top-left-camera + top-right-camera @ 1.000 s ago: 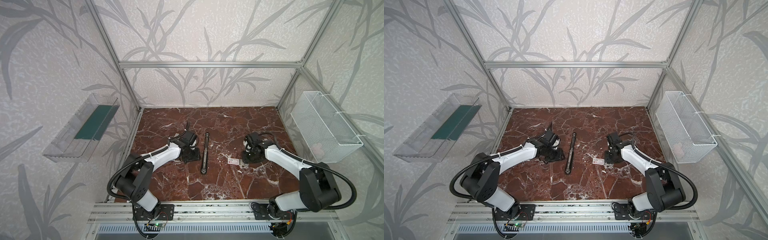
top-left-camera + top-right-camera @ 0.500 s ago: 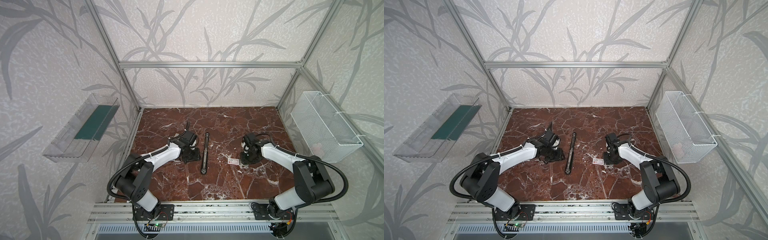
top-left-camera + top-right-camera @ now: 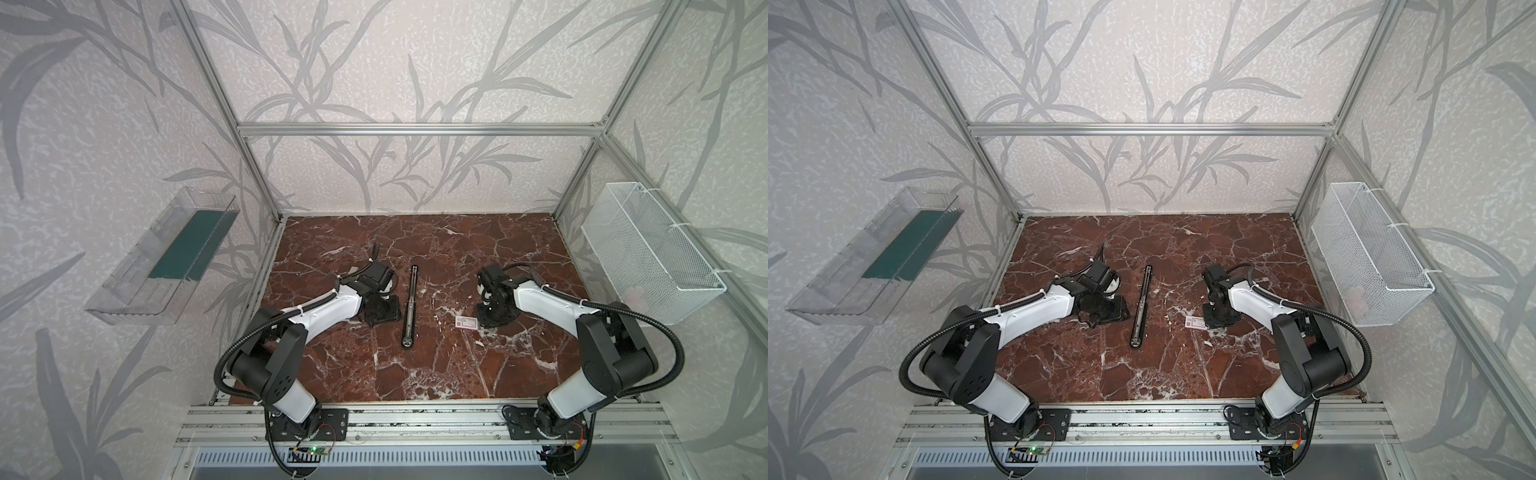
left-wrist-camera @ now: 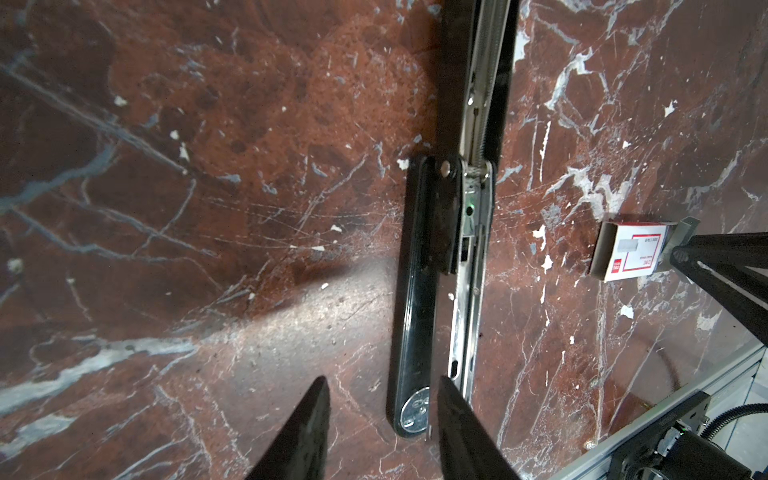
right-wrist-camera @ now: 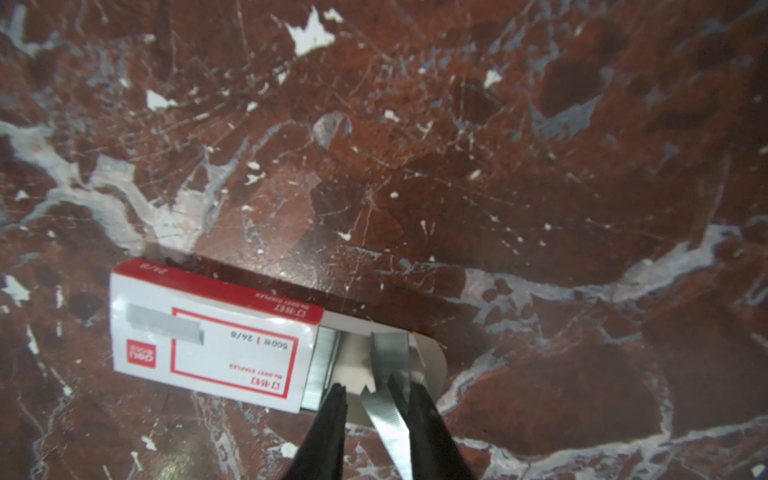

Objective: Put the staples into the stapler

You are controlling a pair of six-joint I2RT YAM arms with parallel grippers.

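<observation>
Black stapler (image 3: 410,305) lies folded open flat near the middle of the counter (image 3: 436,365). Its long axis runs from the back edge toward the front edge in both top views. In the left wrist view its black base (image 4: 415,316) lies alongside the silver rail (image 4: 471,270), and the other half runs on past the hinge. The base has a round silver plate at its end.

Left gripper (image 4: 382,380) is at that plate end, fingers (image 4: 307,428) spread, nothing pinched. The plate end sits between the tips, and one finger overlaps the rail in this view (can't tell if it touches).

Staple box (image 3: 467,322), white with red print, lies flat between the stapler and the right edge, closer to the stapler and apart from it. Its tray (image 5: 428,357) is slid out on the side facing the right gripper (image 5: 365,384). The staples (image 5: 322,361) lie packed in the tray at the box mouth.

One strip (image 5: 384,415) is tilted up between the right fingers (image 5: 332,424). It leans against one finger, with a visible gap to the other, so the fingers are partly spread around it and not pinching.

Wire basket (image 3: 648,257) hangs on the right wall, clear bin (image 3: 162,257) on the left wall; both are off the counter.
</observation>
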